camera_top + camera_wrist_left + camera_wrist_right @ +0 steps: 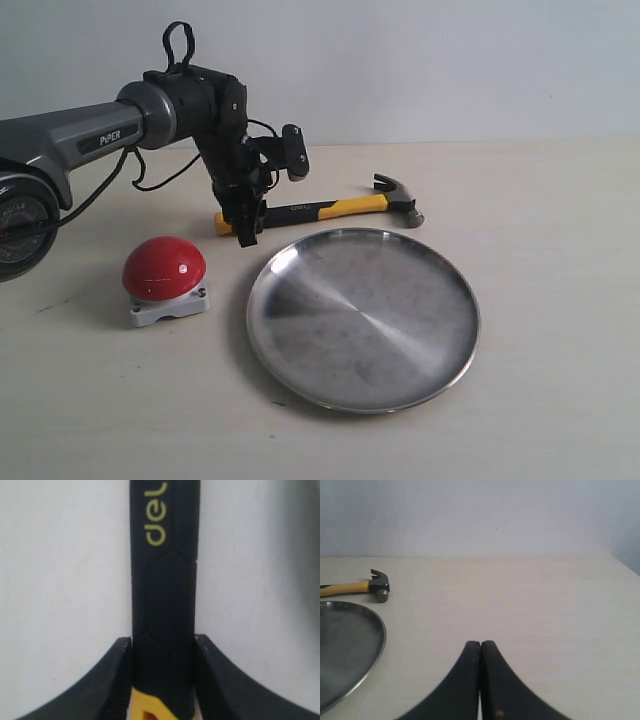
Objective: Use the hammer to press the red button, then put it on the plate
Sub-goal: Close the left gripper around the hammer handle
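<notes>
The hammer (340, 208) lies flat on the table just behind the plate (365, 320), dark head to the right, yellow looped end to the left. My left gripper (245, 222) comes down on the black handle near that end. In the left wrist view its two fingers press both sides of the handle (165, 595), so the gripper (164, 642) is shut on it. The red button (164, 268) sits on its grey base in front of and left of that gripper. My right gripper (480, 644) is shut and empty, with the hammer head (379, 584) and plate rim (379, 640) away to one side of it.
The grey left arm (90, 135) reaches in from the left edge, with a black cable hanging under it. The light tabletop meets a pale wall at the back. The right arm does not show in the exterior view.
</notes>
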You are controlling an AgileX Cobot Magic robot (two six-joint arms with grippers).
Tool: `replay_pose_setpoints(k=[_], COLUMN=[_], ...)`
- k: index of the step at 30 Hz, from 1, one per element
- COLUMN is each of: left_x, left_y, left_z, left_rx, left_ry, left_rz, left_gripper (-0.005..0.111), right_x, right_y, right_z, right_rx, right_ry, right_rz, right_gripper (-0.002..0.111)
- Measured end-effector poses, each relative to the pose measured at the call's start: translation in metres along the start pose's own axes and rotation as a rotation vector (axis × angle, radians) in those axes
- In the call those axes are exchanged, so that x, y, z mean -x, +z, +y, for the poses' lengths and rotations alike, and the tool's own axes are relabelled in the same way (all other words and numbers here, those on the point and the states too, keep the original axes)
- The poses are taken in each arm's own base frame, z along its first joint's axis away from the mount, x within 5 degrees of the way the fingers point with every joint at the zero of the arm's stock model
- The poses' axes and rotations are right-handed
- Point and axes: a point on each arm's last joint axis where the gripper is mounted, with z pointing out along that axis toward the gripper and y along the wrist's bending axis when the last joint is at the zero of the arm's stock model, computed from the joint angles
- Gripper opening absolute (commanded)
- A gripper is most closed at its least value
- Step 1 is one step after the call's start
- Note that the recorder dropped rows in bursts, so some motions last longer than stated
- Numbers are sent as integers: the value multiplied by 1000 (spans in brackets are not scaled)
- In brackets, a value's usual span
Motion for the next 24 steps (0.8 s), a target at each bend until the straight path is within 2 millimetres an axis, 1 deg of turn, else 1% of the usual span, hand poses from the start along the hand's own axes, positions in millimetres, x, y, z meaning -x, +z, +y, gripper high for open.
replay_pose_setpoints(k=[8, 15, 21, 24], left_x=[-1, 2, 2, 3], left_y=[0, 0, -3, -9], left_z=[-1, 2, 3, 3], left_rx=[-8, 26, 30, 32], left_ry=[0, -33, -48, -49], left_rz=[6, -24, -30, -32], left_gripper=[0, 0, 0, 0], right_x=[0, 0, 0, 0], right_y=[0, 0, 0, 0], right_z=[0, 0, 0, 0], right_rx=[0, 0, 0, 0], right_ry=[0, 0, 0, 0], right_rz=[0, 0, 0, 0], right_gripper=[0, 0, 0, 0])
